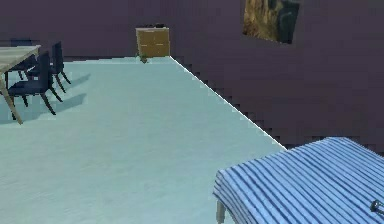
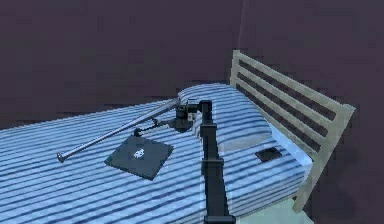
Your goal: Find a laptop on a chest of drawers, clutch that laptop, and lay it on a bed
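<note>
Bed (image 1: 300,185) corner — floor (image 1: 130,125) seemingly open.

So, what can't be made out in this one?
Arm side view: whether the fingers hold anything; the striped bed lies right behind them.
Arm side view: small dark thing by the headboard, too small to name.
Forward view: what lies atop the chest of drawers, too far off.
Forward view: table, cut by the left edge.
</note>
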Robot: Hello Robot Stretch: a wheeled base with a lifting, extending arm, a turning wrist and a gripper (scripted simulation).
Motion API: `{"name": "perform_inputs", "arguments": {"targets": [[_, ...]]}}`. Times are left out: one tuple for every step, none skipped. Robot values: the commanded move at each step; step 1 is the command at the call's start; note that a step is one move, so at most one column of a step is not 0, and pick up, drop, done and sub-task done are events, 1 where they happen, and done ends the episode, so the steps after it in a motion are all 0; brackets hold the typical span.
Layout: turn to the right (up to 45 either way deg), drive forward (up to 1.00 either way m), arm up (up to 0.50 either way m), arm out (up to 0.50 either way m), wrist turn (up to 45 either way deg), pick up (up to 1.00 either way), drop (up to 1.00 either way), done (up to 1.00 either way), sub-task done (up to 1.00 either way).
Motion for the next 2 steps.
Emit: {"name": "perform_inputs", "arguments": {"targets": [[0.0, 0.00, 0.10, 0.00, 0.0, 0.00, 0.00, 0.00, 0.00], [0.0, 0.00, 0.00, -0.08, 0.0, 0.00, 0.00, 0.00, 0.00]]}}
